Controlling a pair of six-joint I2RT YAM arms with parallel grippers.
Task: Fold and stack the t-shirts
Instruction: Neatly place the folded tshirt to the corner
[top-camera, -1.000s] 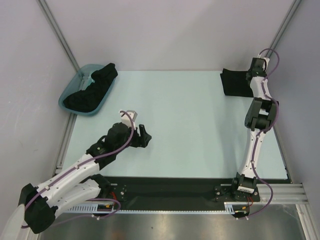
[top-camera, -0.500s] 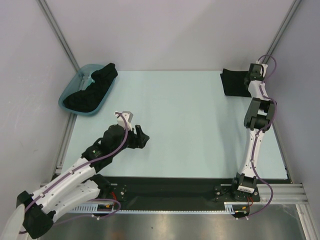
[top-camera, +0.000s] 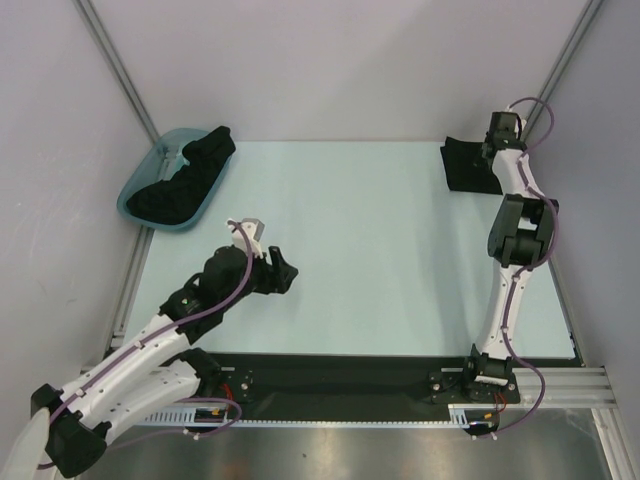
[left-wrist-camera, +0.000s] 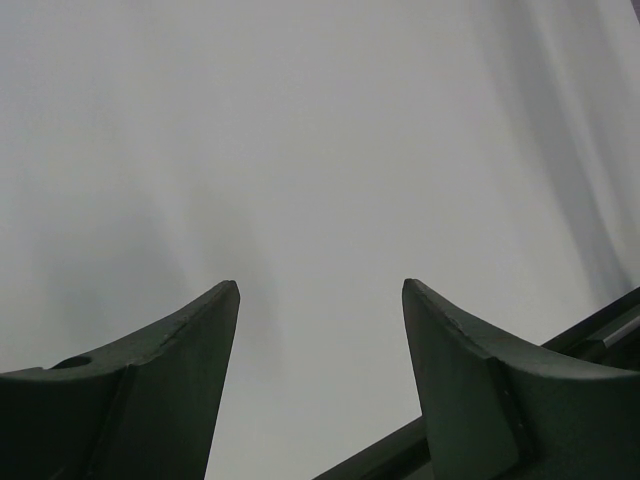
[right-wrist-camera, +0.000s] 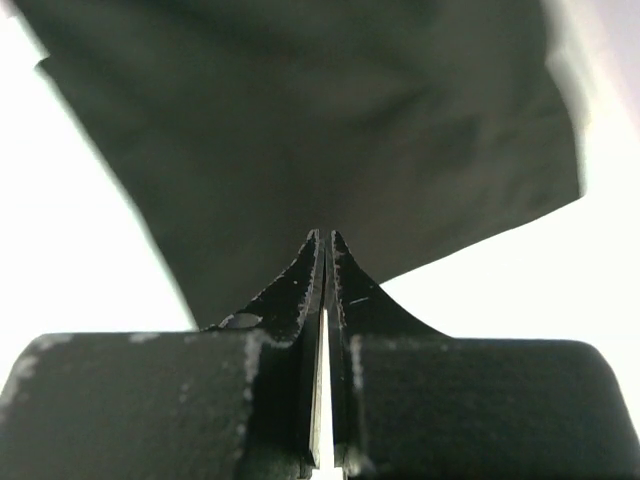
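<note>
T-shirt (top-camera: 465, 167) folded, edges square to table (top-camera: 380, 230)

Tub (top-camera: 131, 193) far left, t-shirt (top-camera: 465, 165) far right

Your left arm (top-camera: 140, 350) and right arm (top-camera: 503, 310) both wear white shell links between bulky black joint housings. A thin purple cable (top-camera: 215, 298) runs along each, looping free of the shell in places. On the left pincer (left-wrist-camera: 320, 300) you see dark matte fingers (left-wrist-camera: 170, 350), curved to points, one with a small round hole. The right pincer (right-wrist-camera: 323, 245) is black, with pale scuffs along its inner edges.
</note>
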